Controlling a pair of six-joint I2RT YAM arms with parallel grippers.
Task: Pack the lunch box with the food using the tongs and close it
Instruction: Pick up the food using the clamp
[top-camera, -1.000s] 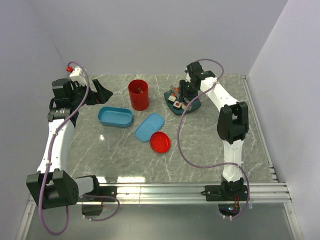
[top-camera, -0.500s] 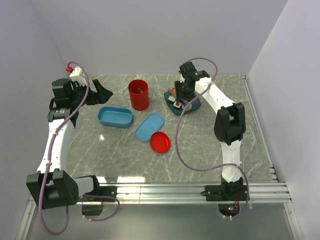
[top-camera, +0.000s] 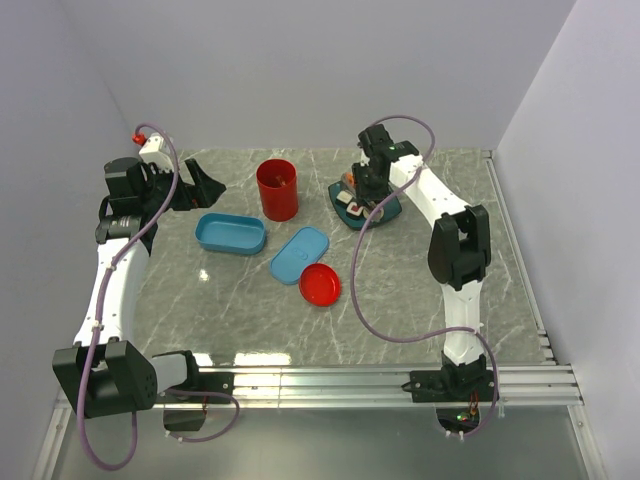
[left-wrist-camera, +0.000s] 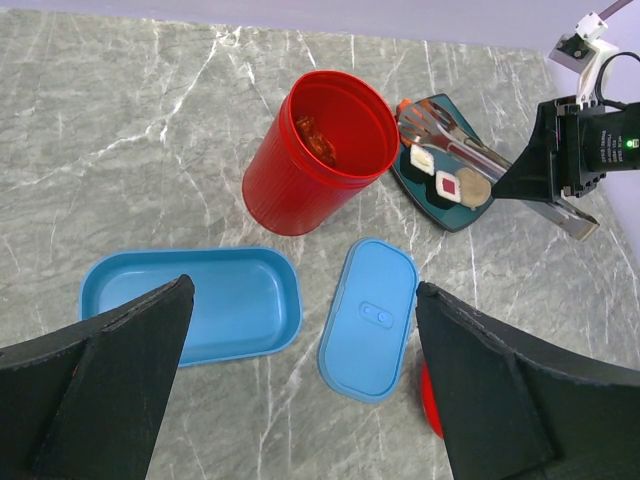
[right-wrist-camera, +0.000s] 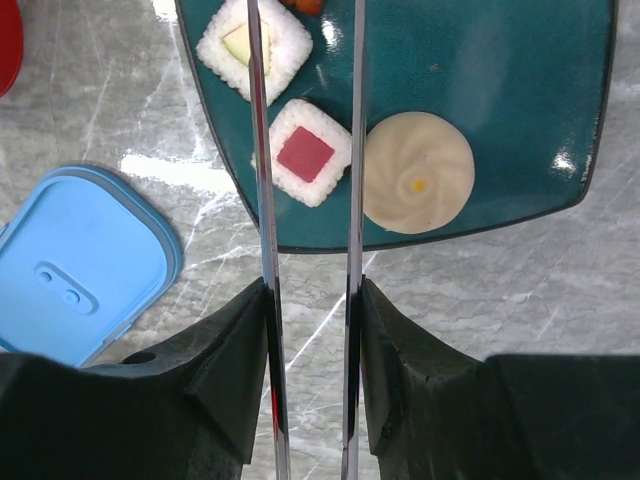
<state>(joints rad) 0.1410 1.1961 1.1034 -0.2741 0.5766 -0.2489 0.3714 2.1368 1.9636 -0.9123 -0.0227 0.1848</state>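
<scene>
The open light-blue lunch box lies on the table, its lid beside it to the right. My right gripper is shut on the silver tongs, pressing on both arms. The tongs' arms straddle a white roll with a red centre on the teal plate. A green-centred roll and a beige ball lie on either side. My left gripper hangs open above the box, holding nothing.
A red cup holding orange chunks stands behind the box and lid. A flat red disc lies in front of the lid. Walls close the table at the back and on both sides.
My right gripper has shifted a little left over the plate and squeezed the tongs' arms closer together. The left arm has not moved.
</scene>
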